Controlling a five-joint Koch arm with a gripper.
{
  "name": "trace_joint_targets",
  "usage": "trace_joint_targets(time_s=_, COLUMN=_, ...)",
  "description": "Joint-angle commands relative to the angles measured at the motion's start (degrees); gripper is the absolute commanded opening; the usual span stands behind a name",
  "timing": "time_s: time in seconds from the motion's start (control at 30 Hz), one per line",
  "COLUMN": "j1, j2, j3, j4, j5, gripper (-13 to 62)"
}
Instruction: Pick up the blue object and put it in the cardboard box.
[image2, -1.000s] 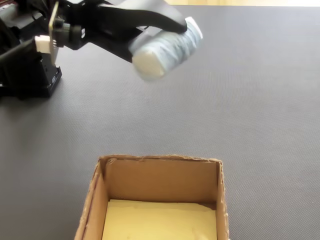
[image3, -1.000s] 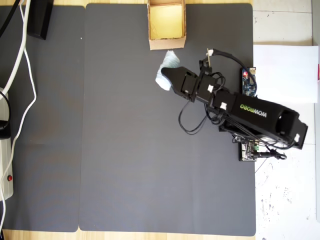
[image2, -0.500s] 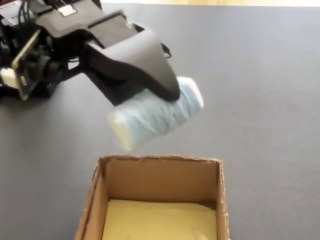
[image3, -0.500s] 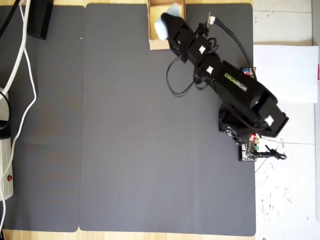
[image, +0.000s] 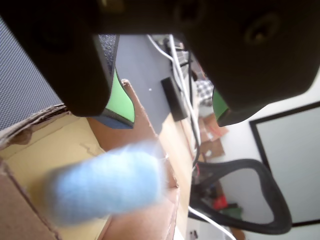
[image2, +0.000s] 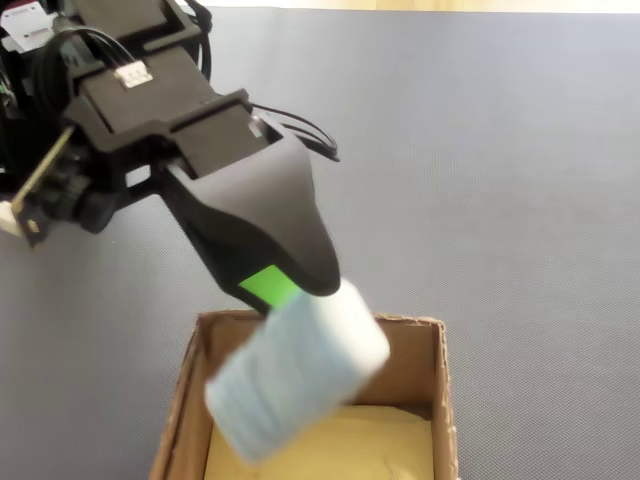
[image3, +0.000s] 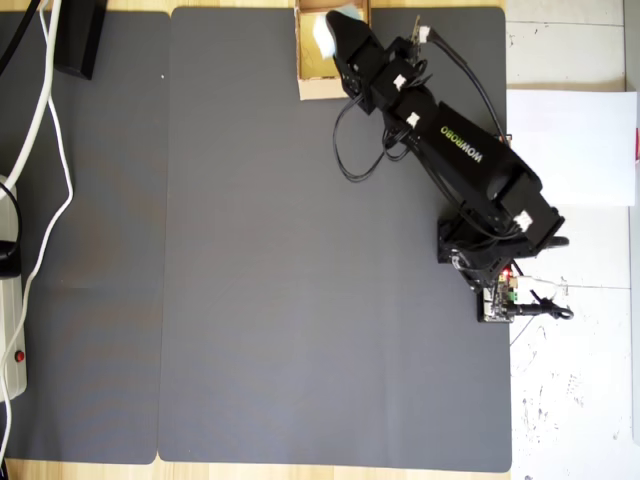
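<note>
Dark grey matting (image3: 260, 280) covers the table under everything. One pale light-blue, ribbed fabric-like roll (image2: 298, 373) shows blurred over the open top of the one small tan cardboard box (image2: 425, 360), apart from the yellowish floor inside. In the wrist view the roll (image: 102, 186) lies below both jaws, clear of them, with the box's wall (image: 20, 200) and yellow inside around it. The black gripper (image: 167, 107) stands spread, its two jaws well apart, each with a green pad, and it has hold of nothing. In the fixed view only one broad jaw shows, slanting down to the box's far wall, its green pad just above the roll's upper end. From overhead the single black arm (image3: 455, 150) reaches out long and nearly straight from its base (image3: 490, 270) near the mat's right edge, up and left to the box (image3: 312, 85) at the mat's top edge; the gripper (image3: 335, 30) covers much of the box's opening, and only a pale sliver of the roll (image3: 324, 32) peeks past it. The box is cut off by the bottom edge in the fixed view and by the top edge overhead. White cables (image3: 45, 130) trail along the left side overhead.
</note>
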Motion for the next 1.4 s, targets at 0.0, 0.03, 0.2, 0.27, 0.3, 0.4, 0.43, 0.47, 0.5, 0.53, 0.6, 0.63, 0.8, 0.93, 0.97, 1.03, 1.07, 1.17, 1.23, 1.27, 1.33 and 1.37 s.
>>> trace_joint_targets(time_s=0.0, j1=0.1, j2=1.2, j3=-5.6, j4=-1.9, j5=-0.9, gripper=30.9)
trace_joint_targets(time_s=0.03, j1=0.1, j2=1.2, j3=-5.6, j4=-2.0, j5=-0.9, gripper=30.9)
trace_joint_targets(time_s=0.2, j1=-1.1, j2=3.9, j3=-4.0, j4=-1.4, j5=-0.8, gripper=30.8)
trace_joint_targets(time_s=0.27, j1=-2.6, j2=6.1, j3=-2.5, j4=-1.1, j5=-0.8, gripper=30.8)
trace_joint_targets(time_s=0.3, j1=-4.0, j2=7.7, j3=-1.0, j4=-0.9, j5=-0.7, gripper=30.8)
trace_joint_targets(time_s=0.4, j1=-7.4, j2=11.1, j3=2.4, j4=-1.0, j5=-0.7, gripper=30.8)
trace_joint_targets(time_s=0.43, j1=-8.4, j2=12.1, j3=3.5, j4=-1.0, j5=-0.7, gripper=30.8)
trace_joint_targets(time_s=0.47, j1=-9.8, j2=13.0, j3=4.6, j4=-1.1, j5=-0.7, gripper=30.8)
trace_joint_targets(time_s=0.5, j1=-11.1, j2=14.2, j3=5.5, j4=-1.1, j5=-0.7, gripper=30.8)
trace_joint_targets(time_s=0.53, j1=-12.5, j2=15.3, j3=6.5, j4=-1.1, j5=-0.7, gripper=30.8)
trace_joint_targets(time_s=0.6, j1=-15.4, j2=17.6, j3=8.5, j4=-1.1, j5=-0.7, gripper=30.8)
trace_joint_targets(time_s=0.63, j1=-17.0, j2=18.7, j3=9.5, j4=-1.1, j5=-0.7, gripper=30.8)
trace_joint_targets(time_s=0.8, j1=-24.1, j2=23.3, j3=14.4, j4=-1.6, j5=-0.6, gripper=30.8)
trace_joint_targets(time_s=0.93, j1=-29.4, j2=26.1, j3=17.4, j4=-1.8, j5=1.6, gripper=31.7)
trace_joint_targets(time_s=0.97, j1=-30.7, j2=26.5, j3=18.1, j4=-2.1, j5=2.0, gripper=32.2)
trace_joint_targets(time_s=1.03, j1=-33.0, j2=28.1, j3=20.0, j4=-2.1, j5=2.3, gripper=32.3)
trace_joint_targets(time_s=1.07, j1=-35.6, j2=30.1, j3=22.9, j4=-2.1, j5=2.4, gripper=32.4)
trace_joint_targets(time_s=1.17, j1=-37.7, j2=33.0, j3=26.8, j4=-2.2, j5=2.4, gripper=32.4)
trace_joint_targets(time_s=1.23, j1=-38.8, j2=34.8, j3=29.8, j4=-2.2, j5=2.4, gripper=32.4)
trace_joint_targets(time_s=1.27, j1=-39.0, j2=35.9, j3=31.8, j4=-2.2, j5=2.3, gripper=32.5)
trace_joint_targets(time_s=1.33, j1=-39.7, j2=37.8, j3=34.9, j4=-2.2, j5=2.2, gripper=32.5)
trace_joint_targets(time_s=1.37, j1=-40.2, j2=38.7, j3=36.3, j4=-2.3, j5=2.2, gripper=33.0)
